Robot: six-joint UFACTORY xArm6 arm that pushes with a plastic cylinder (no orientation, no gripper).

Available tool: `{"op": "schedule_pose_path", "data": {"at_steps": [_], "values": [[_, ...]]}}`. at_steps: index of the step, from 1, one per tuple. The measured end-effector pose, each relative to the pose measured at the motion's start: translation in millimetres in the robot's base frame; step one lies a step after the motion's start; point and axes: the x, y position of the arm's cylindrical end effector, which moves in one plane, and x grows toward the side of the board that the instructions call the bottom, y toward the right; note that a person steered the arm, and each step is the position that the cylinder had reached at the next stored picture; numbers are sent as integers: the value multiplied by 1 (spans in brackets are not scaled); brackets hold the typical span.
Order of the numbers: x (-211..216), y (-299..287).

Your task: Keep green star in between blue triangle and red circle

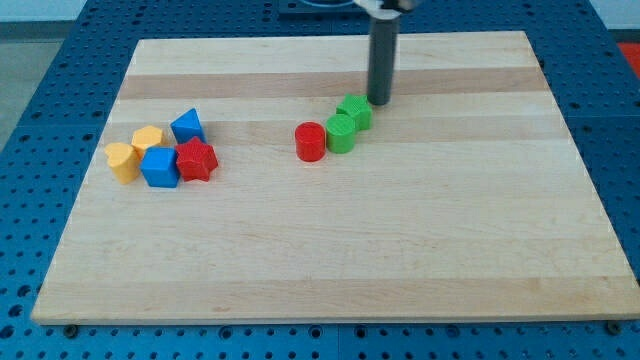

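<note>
A: Left cluster?
B: Yellow block (122, 161), yellow hexagon (148, 138), blue block (159, 167), blue triangle (187, 126), red star (197, 159), all bunched together.

A: Centre?
B: Red circle (311, 141) touching green circle (340, 132); green star (354, 111) against that, up-right, well apart from the triangle.

A: Rod?
B: My tip (379, 101) sits just right of the star. No pincer fitted; nothing held.

a green cylinder (340, 133) sits mid-board; yellow blocks (134, 151) cluster left.
</note>
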Motion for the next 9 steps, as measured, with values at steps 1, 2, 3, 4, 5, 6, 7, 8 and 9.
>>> {"op": "schedule_pose_path", "data": {"at_steps": [1, 2, 3, 4, 5, 6, 7, 8, 9], "values": [[2, 20], [3, 16], [4, -2], [15, -20], [30, -20], [34, -31], [34, -57], [34, -87], [34, -116]]}}
